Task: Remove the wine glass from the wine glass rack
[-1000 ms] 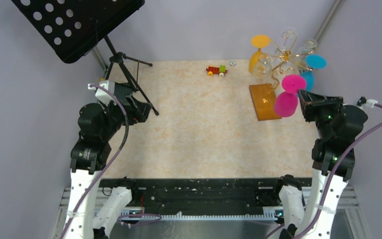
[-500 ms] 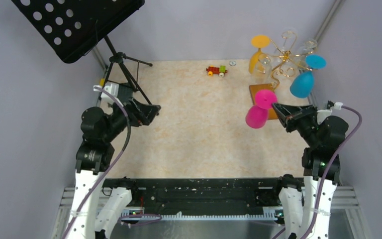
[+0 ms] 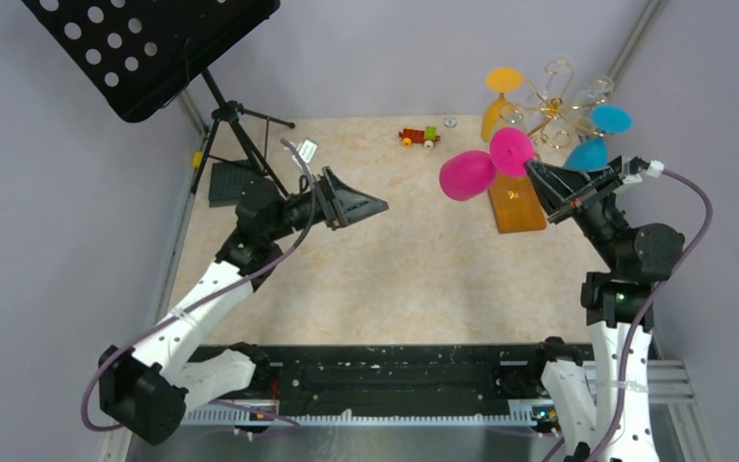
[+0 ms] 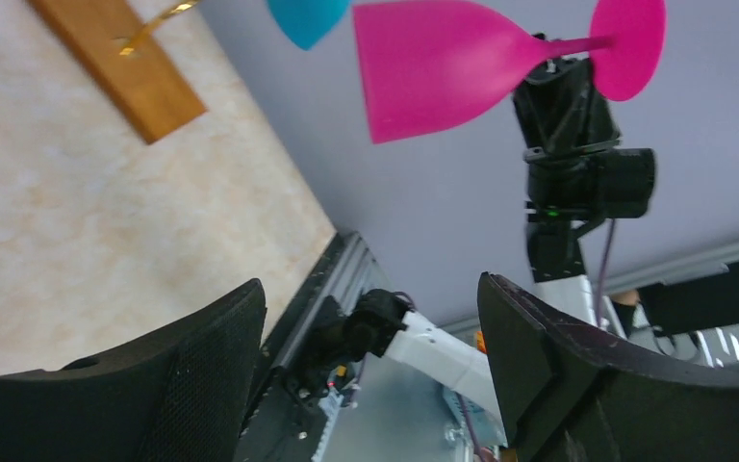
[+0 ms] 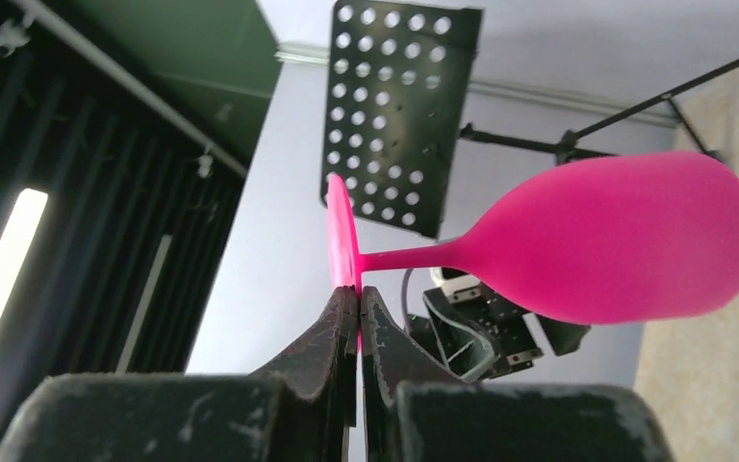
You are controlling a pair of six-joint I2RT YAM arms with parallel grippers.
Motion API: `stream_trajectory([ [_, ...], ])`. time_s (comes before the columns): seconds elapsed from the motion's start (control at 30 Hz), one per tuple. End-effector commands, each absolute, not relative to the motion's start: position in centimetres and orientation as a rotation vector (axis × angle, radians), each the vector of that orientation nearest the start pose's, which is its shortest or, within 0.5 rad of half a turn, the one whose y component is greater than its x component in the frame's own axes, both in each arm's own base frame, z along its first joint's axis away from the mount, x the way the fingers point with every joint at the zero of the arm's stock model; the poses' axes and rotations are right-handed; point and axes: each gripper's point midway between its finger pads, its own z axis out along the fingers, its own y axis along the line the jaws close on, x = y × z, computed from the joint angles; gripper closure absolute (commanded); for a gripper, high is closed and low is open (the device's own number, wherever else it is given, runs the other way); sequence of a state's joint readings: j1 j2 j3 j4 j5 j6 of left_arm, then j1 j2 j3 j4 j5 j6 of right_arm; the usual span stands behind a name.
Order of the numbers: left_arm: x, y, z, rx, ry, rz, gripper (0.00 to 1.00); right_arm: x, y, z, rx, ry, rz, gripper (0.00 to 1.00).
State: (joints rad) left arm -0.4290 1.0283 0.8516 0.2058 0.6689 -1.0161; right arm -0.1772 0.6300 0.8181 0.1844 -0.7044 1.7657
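My right gripper (image 3: 535,173) is shut on the flat foot of a magenta wine glass (image 3: 470,173) and holds it on its side in the air, bowl pointing left, clear of the rack. The right wrist view shows the foot pinched between my fingers (image 5: 332,332) and the bowl (image 5: 625,236) beyond. The gold wire rack (image 3: 550,101) on its orange-brown wooden base (image 3: 514,197) stands at the back right and holds an orange glass (image 3: 496,106), a blue glass (image 3: 592,149) and clear glasses. My left gripper (image 3: 375,204) is open and empty, raised over mid table and pointing at the magenta glass (image 4: 443,63).
A black music stand (image 3: 154,48) on a tripod stands at the back left. A small toy train (image 3: 420,137) and a small disc (image 3: 450,122) lie near the back wall. A dark flat pad (image 3: 226,178) lies by the tripod's feet.
My right gripper carried the magenta glass off the rack, leftward and up, tipping it onto its side. My left arm swung out from the left edge toward the table's middle, jaws open.
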Motion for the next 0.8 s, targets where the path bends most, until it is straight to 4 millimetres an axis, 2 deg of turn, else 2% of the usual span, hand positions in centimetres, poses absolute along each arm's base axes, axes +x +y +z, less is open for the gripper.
stream_trajectory([
  [0.0, 22.7, -28.5, 40.6, 0.18, 1.55, -1.767, 0.16, 19.8, 11.7, 49.1, 0.505, 1.188, 1.895, 1.0],
  [0.13, 22.2, -30.1, 42.2, 0.226, 1.456, -1.85, 0.13, 19.3, 12.3, 49.4, 0.469, 1.149, 1.968, 1.0],
  [0.27, 21.6, -31.7, 43.0, 0.304, 1.456, -1.877, 0.12, 19.0, 12.5, 49.5, 0.46, 1.11, 2.021, 1.0],
  [0.4, 21.4, -32.1, 43.8, 0.319, 1.434, -1.883, 0.12, 18.6, 12.8, 49.9, 0.433, 1.078, 2.064, 1.0],
  [0.5, 21.5, -32.3, 44.6, 0.334, 1.418, -1.885, 0.12, 18.8, 12.8, 49.5, 0.435, 1.078, 2.086, 1.0],
  [0.77, 22.3, -33.1, 44.6, 0.333, 1.438, -1.902, 0.13, 18.2, 13.7, 49.0, 0.42, 1.108, 2.146, 1.0],
])
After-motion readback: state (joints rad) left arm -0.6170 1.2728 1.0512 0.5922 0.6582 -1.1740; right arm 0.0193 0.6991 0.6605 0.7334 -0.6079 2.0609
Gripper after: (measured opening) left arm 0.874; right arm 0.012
